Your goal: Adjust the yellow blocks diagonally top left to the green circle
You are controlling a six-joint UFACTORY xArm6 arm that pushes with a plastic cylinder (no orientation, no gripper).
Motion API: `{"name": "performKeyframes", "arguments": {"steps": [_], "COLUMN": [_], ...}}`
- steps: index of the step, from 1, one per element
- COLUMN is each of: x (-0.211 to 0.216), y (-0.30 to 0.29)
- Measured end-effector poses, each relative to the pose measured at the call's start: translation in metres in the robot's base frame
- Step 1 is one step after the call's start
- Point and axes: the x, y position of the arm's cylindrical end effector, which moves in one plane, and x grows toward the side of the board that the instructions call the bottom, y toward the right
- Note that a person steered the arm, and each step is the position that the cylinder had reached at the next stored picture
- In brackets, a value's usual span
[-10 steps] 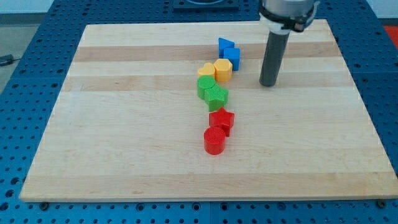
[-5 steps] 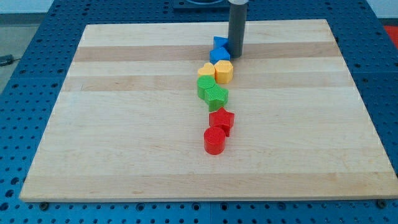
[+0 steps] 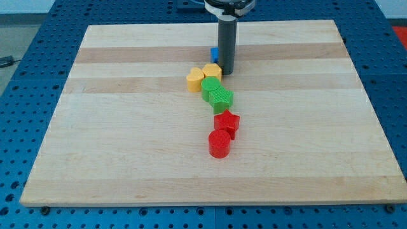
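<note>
Two yellow blocks sit side by side on the wooden board [image 3: 127,140]: a yellow heart [image 3: 195,80] on the left and a yellow hexagon [image 3: 212,72] on the right. Just below them lie a green circle [image 3: 210,87] and a green star [image 3: 221,98], touching. My tip [image 3: 227,70] stands at the hexagon's right edge, touching or nearly touching it. A blue block [image 3: 215,55] shows only as a sliver behind the rod, to its left.
A red star [image 3: 227,121] and a red cylinder [image 3: 219,143] lie below the green blocks, in a line toward the view's bottom. The board is ringed by a blue perforated table [image 3: 25,95].
My tip moved left and down from beside the blue blocks to the yellow hexagon. Both yellow blocks slid left, and the blue blocks are now mostly hidden behind the rod.
</note>
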Motion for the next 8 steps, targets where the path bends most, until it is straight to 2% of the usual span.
{"name": "performKeyframes", "arguments": {"steps": [2,3,4,6,8], "x": [-0.008,0.013,0.042,0.037,0.008], "y": [0.005,0.031,0.028,-0.025,-0.026]}}
